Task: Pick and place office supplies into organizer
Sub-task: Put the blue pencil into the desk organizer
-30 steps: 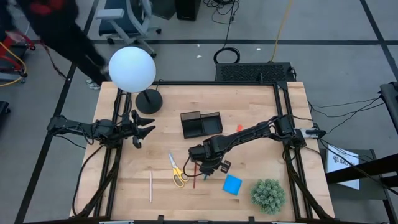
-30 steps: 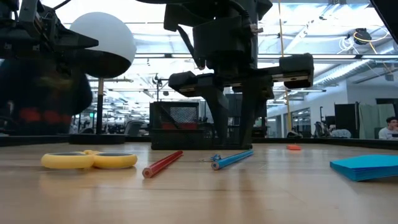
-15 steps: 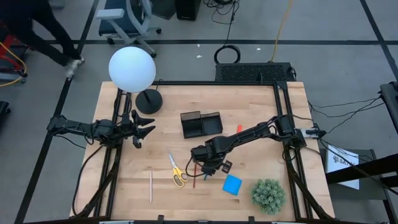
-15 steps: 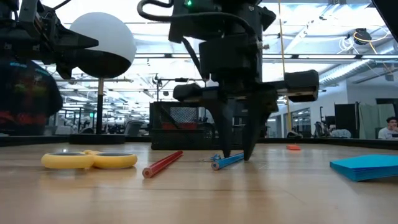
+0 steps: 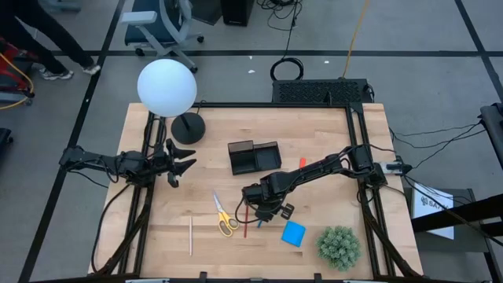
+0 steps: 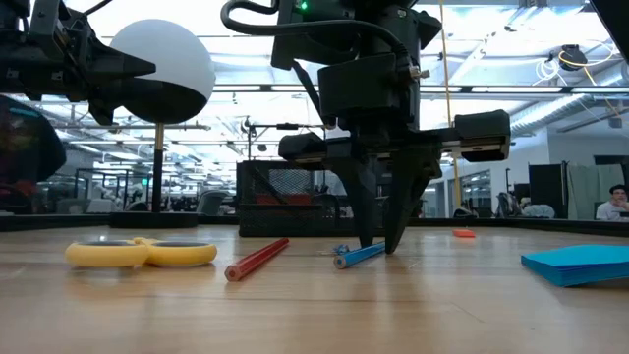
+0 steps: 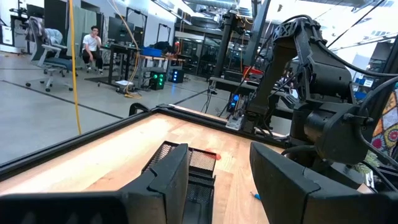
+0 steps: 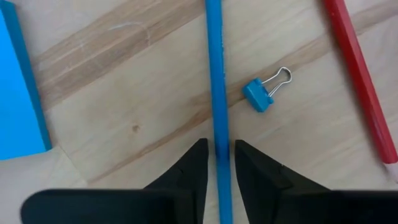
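A blue pen (image 8: 217,81) lies flat on the wooden table beside a small blue binder clip (image 8: 261,93) and a red pencil (image 8: 360,87). My right gripper (image 8: 218,149) points down over the pen's middle. Its fingers stand close on either side of the pen, with a sliver of table showing between pen and finger. In the low view its fingertips (image 6: 378,244) reach down to the pen (image 6: 366,254). The black organizer (image 5: 255,156) stands farther back at the table's middle. My left gripper (image 5: 185,159) waits open at the left, level above the table.
Yellow-handled scissors (image 5: 224,216), a pale wooden pencil (image 5: 190,234), a blue notepad (image 5: 293,233) and a small red eraser (image 5: 302,162) lie on the table. A green spiky plant ball (image 5: 339,246) sits at the near right. A white globe lamp (image 5: 167,86) stands at the far left.
My right gripper has come down toward the blue pen until its fingertips reach it, and its fingers have drawn closer together around it. The pen has not moved. A person beyond the table's far left has moved farther left.
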